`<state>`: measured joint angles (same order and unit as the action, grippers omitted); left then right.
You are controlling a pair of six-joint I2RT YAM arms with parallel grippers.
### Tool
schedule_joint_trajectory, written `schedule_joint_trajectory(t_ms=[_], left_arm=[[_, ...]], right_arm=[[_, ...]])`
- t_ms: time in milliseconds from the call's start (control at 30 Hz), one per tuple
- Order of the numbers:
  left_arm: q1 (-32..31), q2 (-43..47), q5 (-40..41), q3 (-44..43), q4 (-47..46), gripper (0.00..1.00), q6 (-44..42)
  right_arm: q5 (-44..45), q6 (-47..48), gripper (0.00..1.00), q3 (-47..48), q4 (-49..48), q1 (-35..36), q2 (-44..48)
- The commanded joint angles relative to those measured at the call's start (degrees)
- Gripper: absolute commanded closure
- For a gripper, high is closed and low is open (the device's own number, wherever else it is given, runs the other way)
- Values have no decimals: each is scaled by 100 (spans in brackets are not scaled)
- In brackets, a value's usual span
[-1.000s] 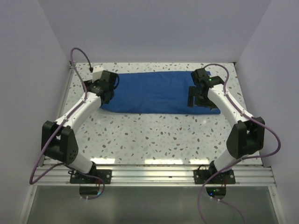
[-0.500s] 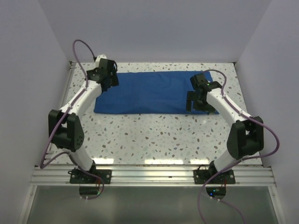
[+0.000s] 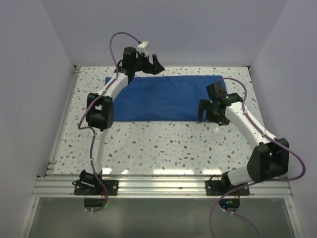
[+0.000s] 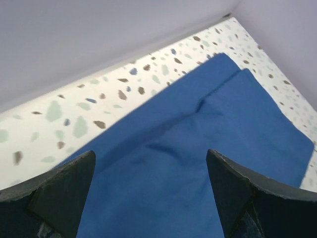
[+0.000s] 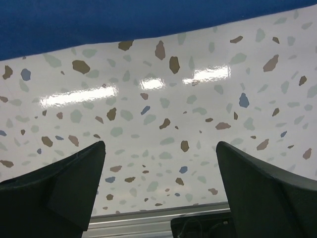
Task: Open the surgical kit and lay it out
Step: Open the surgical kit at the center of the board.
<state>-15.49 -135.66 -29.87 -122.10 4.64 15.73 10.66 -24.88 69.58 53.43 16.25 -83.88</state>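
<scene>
Lying flat, folded oblong: royal-blue cloth wrap; left pincer and right pincer released, empty.

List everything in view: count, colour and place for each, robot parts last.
cloth wrap: one, royal blue, lying folded flat across the far half of the table
table: one, white with brown, grey and blue speckles, under everything
walls: three, plain white, enclosing the left, far and right sides
rail: one, silver metal, along the near edge
cables: two, purple, one looping along each arm
arms: two, white with black joints, bolted to the rail
left gripper: one, black, open and empty, above the cloth's far edge
right gripper: one, black, open and empty, over bare table by the cloth's near right corner
</scene>
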Motion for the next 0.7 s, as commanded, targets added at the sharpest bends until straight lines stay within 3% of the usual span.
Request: schedule_joint_trajectory(t_ms=[0, 133, 367, 667], left_arm=[[2, -487, -1502, -471, -1489, 2, 781], [-174, -1330, -1680, -1244, -1616, 1, 976], [-499, -1771, -1566, -1386, -1783, 0, 906], [-640, -1762, -319, -1166, -1326, 1, 63]], right_arm=[[-196, -43, 1, -137, 282, 36, 424], [-90, -25, 1, -418, 387, 36, 732], [-90, -192, 1, -683, 414, 36, 829], [-204, -306, 1, -551, 317, 45, 680]])
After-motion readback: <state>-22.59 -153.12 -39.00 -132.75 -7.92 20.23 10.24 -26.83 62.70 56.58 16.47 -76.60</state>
